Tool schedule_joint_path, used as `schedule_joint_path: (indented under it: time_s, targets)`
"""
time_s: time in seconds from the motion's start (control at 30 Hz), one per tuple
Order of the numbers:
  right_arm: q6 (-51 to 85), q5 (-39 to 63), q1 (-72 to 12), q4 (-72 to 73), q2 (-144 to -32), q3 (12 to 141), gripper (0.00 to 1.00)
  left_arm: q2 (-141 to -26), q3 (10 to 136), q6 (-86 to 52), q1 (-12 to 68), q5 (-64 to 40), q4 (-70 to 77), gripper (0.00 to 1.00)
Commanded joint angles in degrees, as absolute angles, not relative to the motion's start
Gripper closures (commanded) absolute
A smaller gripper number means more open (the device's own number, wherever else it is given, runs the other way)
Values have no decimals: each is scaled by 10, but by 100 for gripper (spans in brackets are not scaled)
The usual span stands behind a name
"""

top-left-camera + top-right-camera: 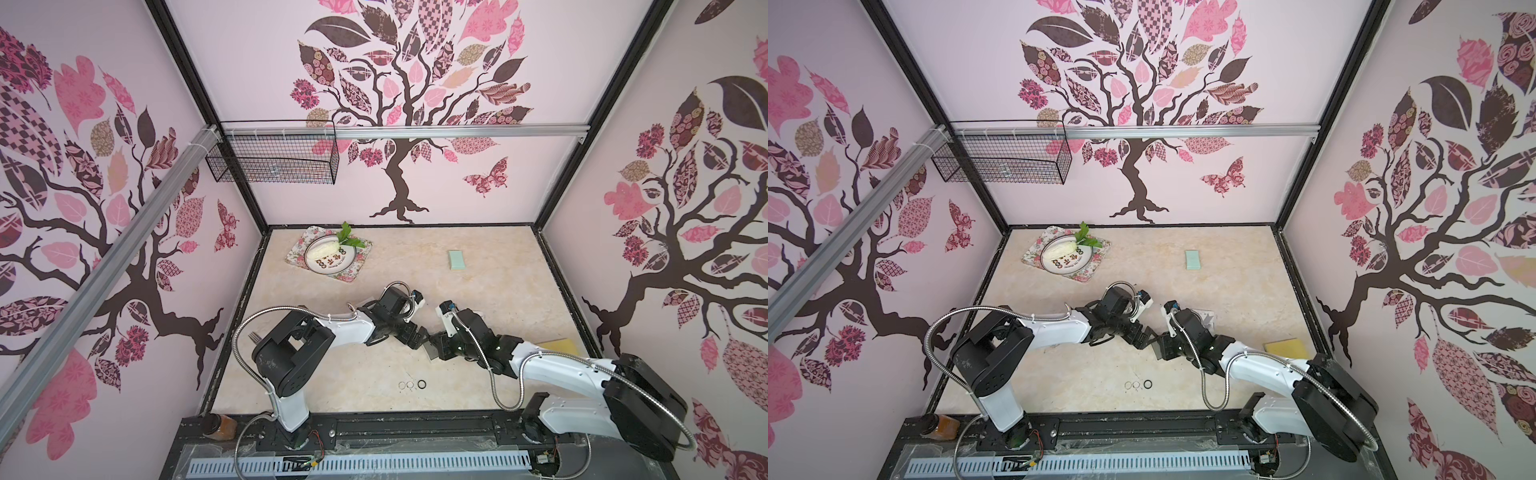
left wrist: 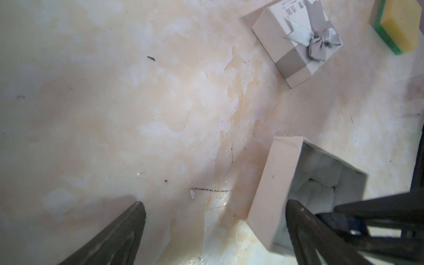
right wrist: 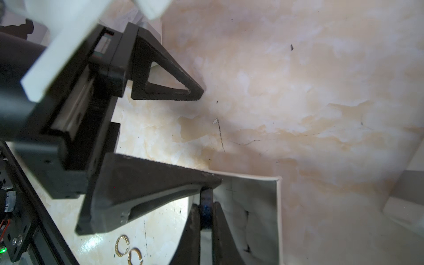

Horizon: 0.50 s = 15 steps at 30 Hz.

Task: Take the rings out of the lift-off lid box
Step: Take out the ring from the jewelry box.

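The open lift-off lid box (image 2: 270,190) stands mid-table between both arms, pale outside with white padding inside; it also shows as box (image 1: 432,353) and box (image 3: 278,206). My left gripper (image 2: 215,203) is open and straddles one box wall, one finger over the inside and one outside. My right gripper (image 3: 206,206) is over the box's inside, shut on a dark ring (image 3: 206,212). Three rings (image 1: 411,385) lie in a row on the table in front of the box, two thin and one black; two thin rings (image 3: 128,250) show in the right wrist view.
The lid (image 2: 298,46) with a grey bow lies beyond the box, beside a yellow-green sponge (image 2: 397,25). A plate on a floral tray (image 1: 299,259) sits at the back left, a green pad (image 1: 457,261) at the back right. A wire basket (image 1: 274,156) hangs on the back wall.
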State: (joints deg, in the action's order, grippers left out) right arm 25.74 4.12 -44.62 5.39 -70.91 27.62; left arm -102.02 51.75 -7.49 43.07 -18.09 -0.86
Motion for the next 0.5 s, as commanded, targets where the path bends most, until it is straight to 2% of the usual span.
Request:
schedule_joint_path:
  time_s: [0.0, 0.3, 0.47]
  targets:
    - [272, 39, -449, 79, -692, 273, 100, -1030, 531, -69, 431, -182, -15, 2]
    - [268, 48, -449, 34, -636, 276, 100, -1016, 530, -67, 429, -178, -21, 2]
    - [280, 137, -449, -38, -550, 268, 100, -973, 529, -61, 429, -166, -38, 2]
